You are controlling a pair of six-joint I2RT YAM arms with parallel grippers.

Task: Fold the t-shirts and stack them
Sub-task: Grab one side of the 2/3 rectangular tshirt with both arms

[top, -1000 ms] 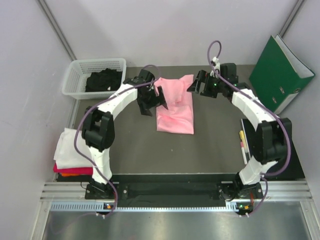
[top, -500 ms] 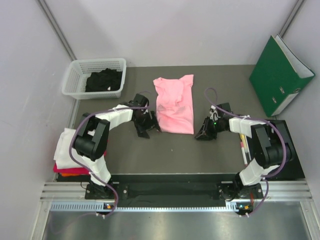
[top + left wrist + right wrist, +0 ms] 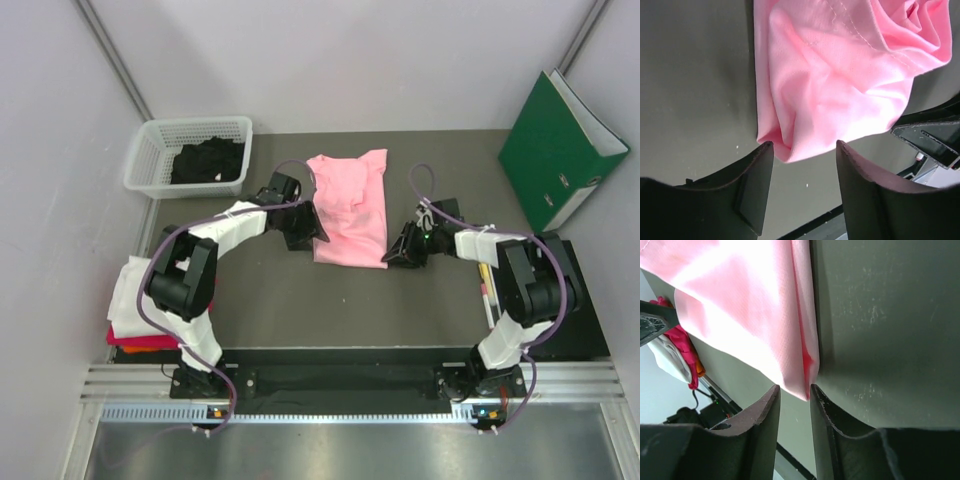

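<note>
Left wrist: my left gripper [image 3: 804,147] gapes astride a corner of the light pink cotton t-shirt [image 3: 830,75]; right gripper [image 3: 794,390] likewise unclenched. Pinch all layers together.

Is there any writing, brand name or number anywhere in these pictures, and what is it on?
No text can be read anywhere.
The green binder shows no lettering.
The pink t-shirt shows no print.
Any marks on the markers are too small to read.
</note>
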